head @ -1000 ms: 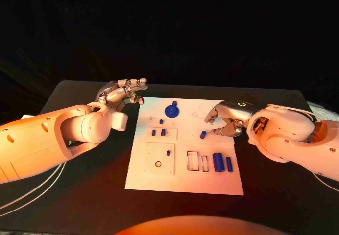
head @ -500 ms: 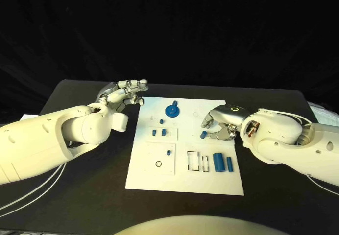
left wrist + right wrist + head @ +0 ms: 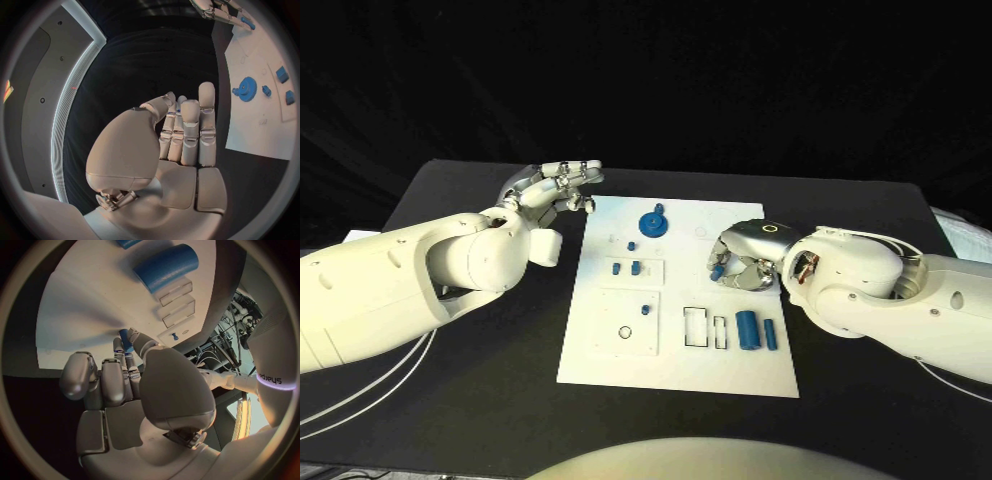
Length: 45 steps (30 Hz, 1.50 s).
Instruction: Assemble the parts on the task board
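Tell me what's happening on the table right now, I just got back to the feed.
The robot is assembling small blue parts on the white task board. Its right hand is low over the board's right side, pinching a small blue peg between thumb and finger. The left hand hovers beside the board's far left corner, holding nothing, fingers loosely curled. A blue gear sits near the far edge, and two blue cylinders lie at the near right.
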Tool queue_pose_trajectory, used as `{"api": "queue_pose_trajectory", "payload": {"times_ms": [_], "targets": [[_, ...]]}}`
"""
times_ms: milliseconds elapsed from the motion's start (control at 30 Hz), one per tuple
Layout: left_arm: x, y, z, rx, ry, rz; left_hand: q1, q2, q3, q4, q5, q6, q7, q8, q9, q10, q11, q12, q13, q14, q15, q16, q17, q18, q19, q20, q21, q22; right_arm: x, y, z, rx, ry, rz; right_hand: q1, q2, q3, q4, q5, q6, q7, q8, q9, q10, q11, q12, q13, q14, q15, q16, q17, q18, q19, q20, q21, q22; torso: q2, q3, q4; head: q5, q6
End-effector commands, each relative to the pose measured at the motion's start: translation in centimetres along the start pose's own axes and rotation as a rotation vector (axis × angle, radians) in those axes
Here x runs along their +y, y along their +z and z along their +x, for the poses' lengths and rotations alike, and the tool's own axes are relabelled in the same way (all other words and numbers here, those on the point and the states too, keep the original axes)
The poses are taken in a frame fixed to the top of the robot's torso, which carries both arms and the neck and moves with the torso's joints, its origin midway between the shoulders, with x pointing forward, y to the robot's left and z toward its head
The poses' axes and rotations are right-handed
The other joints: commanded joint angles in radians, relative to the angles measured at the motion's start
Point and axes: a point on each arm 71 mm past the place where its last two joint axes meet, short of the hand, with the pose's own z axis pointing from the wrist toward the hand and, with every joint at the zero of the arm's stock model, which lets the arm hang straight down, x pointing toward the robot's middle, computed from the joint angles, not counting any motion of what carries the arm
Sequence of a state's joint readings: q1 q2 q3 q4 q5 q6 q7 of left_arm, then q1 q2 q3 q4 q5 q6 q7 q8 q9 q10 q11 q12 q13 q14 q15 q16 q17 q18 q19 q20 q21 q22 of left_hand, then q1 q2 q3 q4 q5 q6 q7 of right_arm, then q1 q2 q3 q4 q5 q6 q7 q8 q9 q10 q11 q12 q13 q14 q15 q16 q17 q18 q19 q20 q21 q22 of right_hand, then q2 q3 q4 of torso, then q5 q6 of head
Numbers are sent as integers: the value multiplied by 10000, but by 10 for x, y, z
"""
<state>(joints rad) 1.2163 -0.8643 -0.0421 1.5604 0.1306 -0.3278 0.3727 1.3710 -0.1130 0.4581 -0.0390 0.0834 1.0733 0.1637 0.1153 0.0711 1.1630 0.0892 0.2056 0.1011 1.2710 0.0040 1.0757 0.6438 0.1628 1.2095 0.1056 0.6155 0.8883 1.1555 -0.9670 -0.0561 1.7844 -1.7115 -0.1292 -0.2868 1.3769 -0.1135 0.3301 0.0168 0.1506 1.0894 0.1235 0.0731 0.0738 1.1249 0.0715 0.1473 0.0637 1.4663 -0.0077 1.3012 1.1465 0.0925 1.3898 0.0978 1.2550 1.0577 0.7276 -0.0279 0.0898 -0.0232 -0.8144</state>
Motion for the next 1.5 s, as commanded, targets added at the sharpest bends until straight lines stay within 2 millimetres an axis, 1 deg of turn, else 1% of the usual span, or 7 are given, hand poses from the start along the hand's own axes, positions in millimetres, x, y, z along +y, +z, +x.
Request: {"api": "queue_pose_trajectory", "payload": {"times_ms": [33, 200, 333, 533, 1000, 1200, 1500], "targets": [[0, 0, 2, 223, -50, 50, 78, 14, -60, 20, 0, -31, 11, 63, -10, -41, -4, 67, 10, -50, 10, -44, -10, 199, -9, -3, -37, -15, 3, 1, 1, 47, -154, -165, 31, 53, 137, 4, -86, 111, 9, 34, 10, 124, -4, -20, -8, 354, -65, 1, 16, 76, 38, -71, 20, 23, 0, 6, -9, 10, 0], [0, 0, 2, 228, -52, 43, 78, 14, -60, 20, 0, -31, 11, 63, -10, -41, -4, 67, 10, -50, 10, -44, -10, 199, -9, -3, -37, -15, 4, 1, 0, -69, -109, -194, 36, 113, 368, 37, -134, 292, -9, 40, 23, 333, -34, -93, -5, 360, -87, 29, 47, 72, 61, -92, 38, 51, -7, 7, -3, 9, -9], [0, 0, 2, 234, -55, 32, 78, 14, -60, 20, 0, -31, 11, 63, -10, -41, -4, 67, 10, -50, 10, -44, -10, 199, -9, -3, -37, -15, 3, 2, -1, -245, -79, -125, 136, 327, 659, 28, -456, 596, -61, 136, 79, 656, -110, -94, 20, 377, -154, 88, 123, 60, 101, -144, 89, 126, -3, 7, -5, 10, -19], [0, 0, 2, 251, -62, 17, 78, 14, -60, 20, 0, -31, 11, 63, -10, -41, -4, 67, 10, -50, 10, -44, -10, 199, -9, -3, -37, -15, 2, 1, -4, -645, -107, -18, 187, 552, 1001, -3, -664, 861, -111, 226, 153, 998, -185, -164, 33, 411, -218, 203, 271, 33, 166, -228, 185, 267, -3, 7, -2, 7, -26], [0, 0, 1, 208, -48, 16, 78, 14, -60, 20, 0, -31, 11, 63, -10, -41, -4, 67, 10, -50, 10, -44, -10, 199, -9, -3, -37, -15, 10, -16, -21, -1013, 548, -221, 186, 530, 1132, -64, -726, 918, -106, 237, 188, 1100, -203, -249, 28, 408, -233, 206, 262, 34, 165, -256, 184, 263, -16, 1, -1, 18, -31], [0, 0, 1, 216, -52, 16, 78, 14, -60, 20, 0, -31, 11, 63, -10, -41, -4, 67, 10, -50, 10, -44, -10, 199, -9, -3, -37, -15, 30, -18, -28, -1124, 1018, -796, 177, 490, 1162, -89, -716, 896, -82, 215, 189, 1089, -187, -298, 21, 408, -225, 212, 271, 31, 167, -259, 191, 274, -15, 2, -5, 54, -24], [1, 2, 3, 266, -71, 8, 78, 14, -60, 20, 0, -31, 11, 63, -10, -41, -4, 67, 10, -50, 10, -44, -10, 199, -9, -3, -37, -15, 87, 2, -17, -917, 1492, -2313, 172, 480, 1239, -123, -678, 854, -37, 174, 188, 1068, -156, -380, 16, 409, -203, 227, 288, 30, 164, -257, 193, 276, -8, 4, 9, 206, -25]]}}
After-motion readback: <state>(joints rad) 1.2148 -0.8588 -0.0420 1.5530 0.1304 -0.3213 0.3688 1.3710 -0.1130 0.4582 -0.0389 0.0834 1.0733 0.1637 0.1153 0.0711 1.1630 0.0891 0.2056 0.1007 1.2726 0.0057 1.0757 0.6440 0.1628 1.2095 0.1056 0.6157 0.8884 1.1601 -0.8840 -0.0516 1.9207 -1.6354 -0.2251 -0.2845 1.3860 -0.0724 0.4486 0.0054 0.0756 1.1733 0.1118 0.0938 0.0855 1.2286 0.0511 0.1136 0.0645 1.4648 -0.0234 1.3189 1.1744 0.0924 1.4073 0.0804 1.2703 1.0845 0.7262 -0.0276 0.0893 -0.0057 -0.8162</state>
